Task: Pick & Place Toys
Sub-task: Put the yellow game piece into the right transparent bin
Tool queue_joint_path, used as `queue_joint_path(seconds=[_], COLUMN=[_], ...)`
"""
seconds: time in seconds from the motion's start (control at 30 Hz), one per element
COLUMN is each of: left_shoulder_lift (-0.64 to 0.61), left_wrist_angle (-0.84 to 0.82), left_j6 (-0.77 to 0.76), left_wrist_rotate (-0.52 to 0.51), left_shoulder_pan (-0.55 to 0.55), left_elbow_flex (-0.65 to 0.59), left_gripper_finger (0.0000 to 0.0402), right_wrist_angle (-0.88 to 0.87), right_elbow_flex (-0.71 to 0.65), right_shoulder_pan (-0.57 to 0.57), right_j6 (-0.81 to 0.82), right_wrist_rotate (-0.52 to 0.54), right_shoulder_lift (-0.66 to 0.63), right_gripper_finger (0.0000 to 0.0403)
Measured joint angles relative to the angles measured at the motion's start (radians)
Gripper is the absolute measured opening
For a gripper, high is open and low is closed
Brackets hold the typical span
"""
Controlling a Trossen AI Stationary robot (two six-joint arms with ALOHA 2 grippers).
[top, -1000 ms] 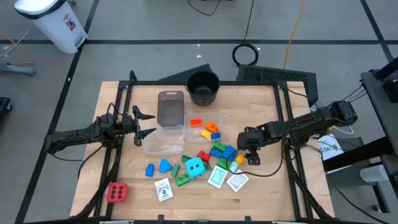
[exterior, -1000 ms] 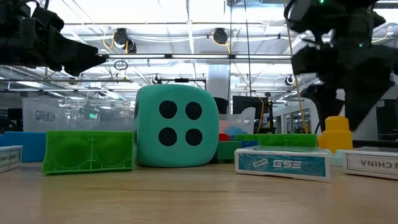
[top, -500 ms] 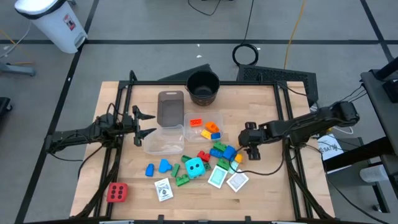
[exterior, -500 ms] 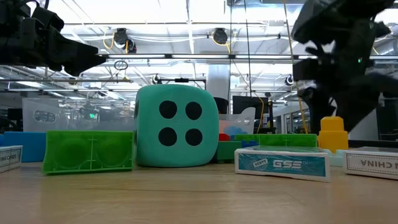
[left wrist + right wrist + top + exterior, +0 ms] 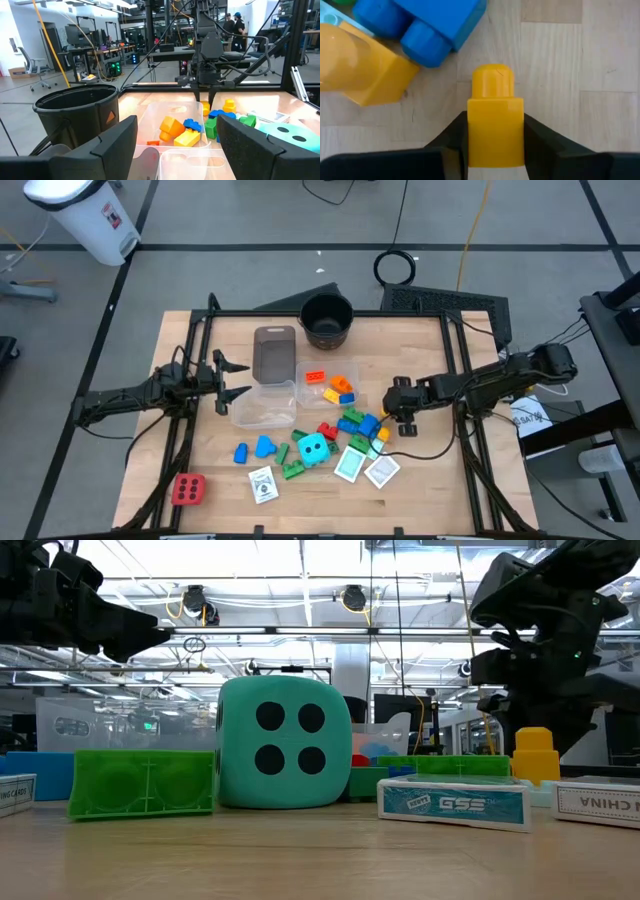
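Wooden surface [image 5: 430, 480] right of its middle is where a yellow block [image 5: 495, 120] is clasped in the right gripper [image 5: 406, 406] jaws, so a lift toward the clear tub [image 5: 330, 385] is judged next, while the left gripper [image 5: 225, 378] waits, jaws spread, near the left edge.

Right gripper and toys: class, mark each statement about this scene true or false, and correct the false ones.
1. The right gripper is shut on a yellow block. True.
2. The red dotted cube sits inside a clear tub. False: it lies on the table near the front left corner, apart from the other toys.
3. The left gripper is open and holds nothing. True.
4. The black pot is full of blocks. False: no blocks show in it.
5. One clear tub holds orange, yellow and blue blocks. True.
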Motion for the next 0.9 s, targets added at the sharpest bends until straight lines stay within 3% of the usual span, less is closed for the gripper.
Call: queue_joint_path(seconds=[0.37,0.63,0.8,0.9], left_shoulder_lift=[0.000,0.000,0.000,0.000], left_wrist_angle=[0.000,0.000,0.000,0.000], left_j6=[0.000,0.000,0.000,0.000], left_wrist_rotate=[0.000,0.000,0.000,0.000], left_shoulder_pan=[0.000,0.000,0.000,0.000], left_elbow_flex=[0.000,0.000,0.000,0.000], left_gripper_finger=[0.0274,0.0273,0.0274,0.0273], right_wrist_angle=[-0.056,0.328,0.565,0.653], right_elbow_flex=[0.133,0.143,0.143,0.142], right_shoulder_pan=[0.000,-0.016,-0.068,-0.106], right_j6=[0.000,-0.080,-0.158,-0.177], right_wrist_rotate=[0.007,0.003,-0.002,-0.063], right_shoulder_lift=[-0.098,-0.106,-0.009,0.082], right_gripper_finger=[0.0105,0.0105,0.0105,0.0105])
